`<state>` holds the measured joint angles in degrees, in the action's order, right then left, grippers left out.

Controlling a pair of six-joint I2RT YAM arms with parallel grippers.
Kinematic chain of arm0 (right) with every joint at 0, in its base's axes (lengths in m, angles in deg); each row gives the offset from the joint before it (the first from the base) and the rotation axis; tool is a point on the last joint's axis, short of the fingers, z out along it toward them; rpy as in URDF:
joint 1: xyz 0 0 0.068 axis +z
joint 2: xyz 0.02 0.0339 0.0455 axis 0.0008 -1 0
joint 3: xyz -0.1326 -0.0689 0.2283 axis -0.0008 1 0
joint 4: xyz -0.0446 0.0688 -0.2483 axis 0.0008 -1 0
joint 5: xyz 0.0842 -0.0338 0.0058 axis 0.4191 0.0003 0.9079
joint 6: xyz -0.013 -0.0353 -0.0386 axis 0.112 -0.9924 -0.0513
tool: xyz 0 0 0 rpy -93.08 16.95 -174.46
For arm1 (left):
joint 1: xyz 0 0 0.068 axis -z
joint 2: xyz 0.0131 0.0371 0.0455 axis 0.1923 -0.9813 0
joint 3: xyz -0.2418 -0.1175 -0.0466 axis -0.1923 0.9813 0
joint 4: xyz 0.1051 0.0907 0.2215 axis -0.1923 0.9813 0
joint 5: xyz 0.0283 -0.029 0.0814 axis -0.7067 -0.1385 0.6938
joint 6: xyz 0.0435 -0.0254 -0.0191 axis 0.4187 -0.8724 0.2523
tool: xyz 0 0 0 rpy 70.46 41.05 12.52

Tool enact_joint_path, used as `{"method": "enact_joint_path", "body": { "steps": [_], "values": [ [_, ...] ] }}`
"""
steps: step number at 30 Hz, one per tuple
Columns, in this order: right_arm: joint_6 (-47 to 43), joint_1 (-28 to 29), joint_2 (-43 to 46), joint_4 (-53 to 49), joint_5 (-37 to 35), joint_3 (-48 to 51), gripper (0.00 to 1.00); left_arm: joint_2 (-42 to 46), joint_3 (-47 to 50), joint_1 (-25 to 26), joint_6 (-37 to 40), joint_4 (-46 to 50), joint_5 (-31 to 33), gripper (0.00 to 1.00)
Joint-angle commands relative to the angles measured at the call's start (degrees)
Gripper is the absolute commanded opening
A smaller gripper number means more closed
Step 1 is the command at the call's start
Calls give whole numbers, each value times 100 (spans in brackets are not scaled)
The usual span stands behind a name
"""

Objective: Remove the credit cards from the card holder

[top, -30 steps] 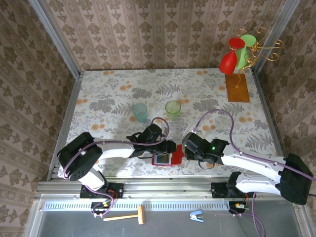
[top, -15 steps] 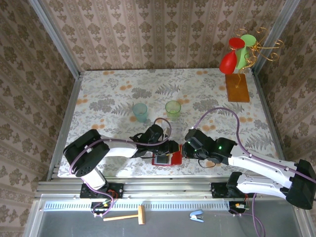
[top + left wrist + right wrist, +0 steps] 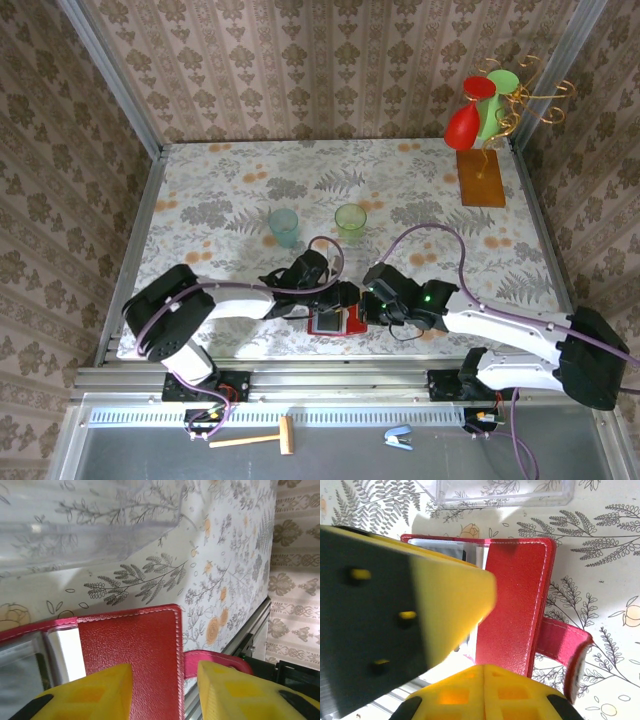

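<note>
The dark-red card holder [image 3: 335, 322] lies open near the table's front edge. Its cover [image 3: 130, 660] and tab [image 3: 215, 657] sit under my left gripper [image 3: 165, 690]. That gripper is open, its yellow fingers straddling the cover's edge from above. Beside the cover are grey pockets [image 3: 20, 672] with a pale card edge [image 3: 67, 650]; the other credit cards are hidden. My right gripper [image 3: 485, 672] is shut, its fingertips at the near edge of the red cover [image 3: 512, 600], with nothing visible between them. In the top view both grippers, left [image 3: 345, 297] and right [image 3: 372, 306], meet over the holder.
A clear plastic box [image 3: 500, 490] stands just behind the holder. Farther back are a teal cup [image 3: 284, 226] and a green cup [image 3: 351, 219]. A wire stand on a wooden base [image 3: 480, 178] holds red and green cups at the back right. The metal rail [image 3: 300, 372] runs just in front.
My right gripper has closed and shifted slightly left toward the holder. The left gripper has stayed over the cover, narrowing only a little.
</note>
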<state>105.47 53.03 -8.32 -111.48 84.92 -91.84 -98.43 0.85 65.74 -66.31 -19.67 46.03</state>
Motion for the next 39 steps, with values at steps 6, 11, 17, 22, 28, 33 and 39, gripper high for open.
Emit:
{"method": "enact_joint_path", "body": {
  "steps": [6,11,17,22,28,33,39],
  "values": [
    [-15,-69,-266,227,10,80,7,943,76,-224,600,1248,429,40],
    [-128,-209,-375,264,-13,75,6,1278,471,-341,654,1488,413,40],
    [-325,-405,-547,371,84,119,6,1219,573,-350,955,1885,285,43],
    [-508,-519,-718,414,217,119,6,1156,643,-357,1107,1941,354,43],
    [-715,-671,-912,665,270,329,5,987,846,-337,1134,1758,435,43],
    [-953,-779,-1121,853,389,416,4,644,932,-287,1123,1507,237,43],
    [-1318,-798,-1504,823,354,256,3,624,1019,-158,957,1341,379,42]
  ]
}}
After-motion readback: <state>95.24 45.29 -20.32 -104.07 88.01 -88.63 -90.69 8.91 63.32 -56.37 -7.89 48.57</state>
